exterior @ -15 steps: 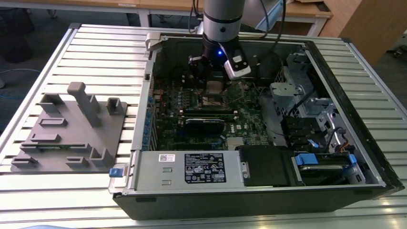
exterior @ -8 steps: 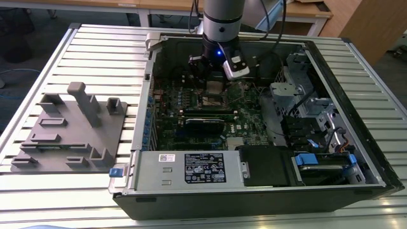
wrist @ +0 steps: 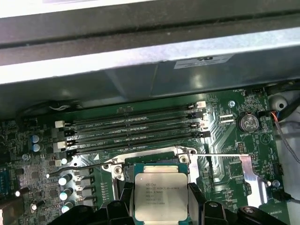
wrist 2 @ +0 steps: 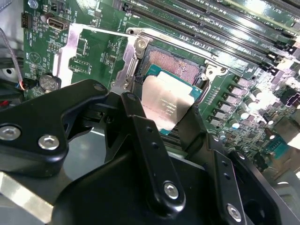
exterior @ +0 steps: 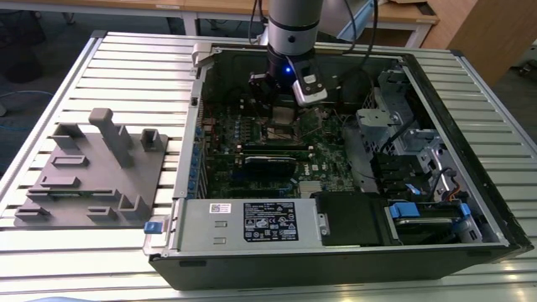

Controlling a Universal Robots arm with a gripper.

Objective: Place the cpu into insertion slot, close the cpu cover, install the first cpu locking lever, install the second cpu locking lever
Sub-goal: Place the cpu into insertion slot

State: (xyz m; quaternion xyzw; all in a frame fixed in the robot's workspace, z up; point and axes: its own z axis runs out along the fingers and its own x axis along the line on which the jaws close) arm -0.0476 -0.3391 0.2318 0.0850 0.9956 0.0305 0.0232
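Second wrist view shows the gripper (wrist 2: pixel 164 111) closed onto the cpu (wrist 2: pixel 165 97), with its black fingers (wrist 2: pixel 133 107) bearing on two opposite edges of the chip and the silver-grey top facing outward. The cpu is directly over the insertion slot (wrist 2: pixel 177 65) and lies tilted relative to it, leaving a band of the slot's contact field uncovered beyond one edge. Whether the chip touches the slot cannot be determined. Judged from the tilt and the grip, it is not yet seated flat. The cpu cover (wrist 2: pixel 63 54) is swung fully open beside the slot, and the green circuit board (wrist 2: pixel 98 51) is visible through its window. In the first wrist view, the cpu (wrist: pixel 159 192) is likewise clamped over the slot and the cpu cover (wrist: pixel 247 176) lies open to one side. Two thin locking levers, one (wrist: pixel 220 155) near the cover and one (wrist: pixel 77 167) on the opposite side, stand released and clear of the slot. In the exterior view, the gripper (exterior: pixel 283 110) is lowered into the open computer case (exterior: pixel 336 267) on the slatted table (exterior: pixel 126 56), and a grey fixture tray (exterior: pixel 84 195) sits beside the case on the exterior view's left. Status: placement is in hand and unfinished. The cover is not closed and neither lever is installed.
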